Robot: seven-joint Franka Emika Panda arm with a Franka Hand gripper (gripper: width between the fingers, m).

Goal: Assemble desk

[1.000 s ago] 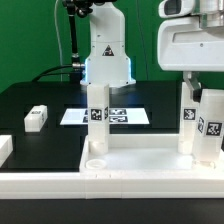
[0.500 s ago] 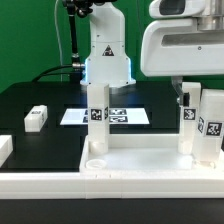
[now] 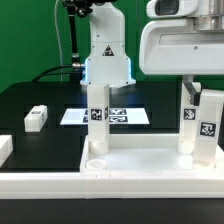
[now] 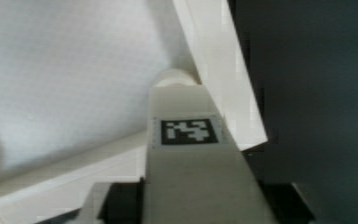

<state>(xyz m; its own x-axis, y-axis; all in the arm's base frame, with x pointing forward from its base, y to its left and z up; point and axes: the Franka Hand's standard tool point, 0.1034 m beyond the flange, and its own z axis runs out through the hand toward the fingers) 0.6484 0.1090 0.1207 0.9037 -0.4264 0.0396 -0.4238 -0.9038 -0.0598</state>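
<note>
The white desk top [image 3: 140,160] lies with its raised rim up at the front of the exterior view. One tagged leg [image 3: 97,122] stands upright in it on the exterior view's left, and a second leg [image 3: 187,120] stands on the right. Beside that one a third leg [image 3: 208,128] stands at the right corner. My gripper [image 3: 207,95] has come down over its top. In the wrist view this leg [image 4: 190,130] runs up between my dark fingers [image 4: 126,200], which press on both its sides, with its foot in the corner of the desk top [image 4: 69,70].
A loose white leg [image 3: 36,118] lies on the black table at the exterior view's left, with another white part [image 3: 5,148] at the left edge. The marker board [image 3: 125,116] lies behind the desk top, in front of the robot base [image 3: 105,55]. White rails [image 3: 110,186] border the front.
The gripper shifted slightly toward the exterior view's left, then its jaws closed on the right corner leg. That leg leaned a little before and still does.
</note>
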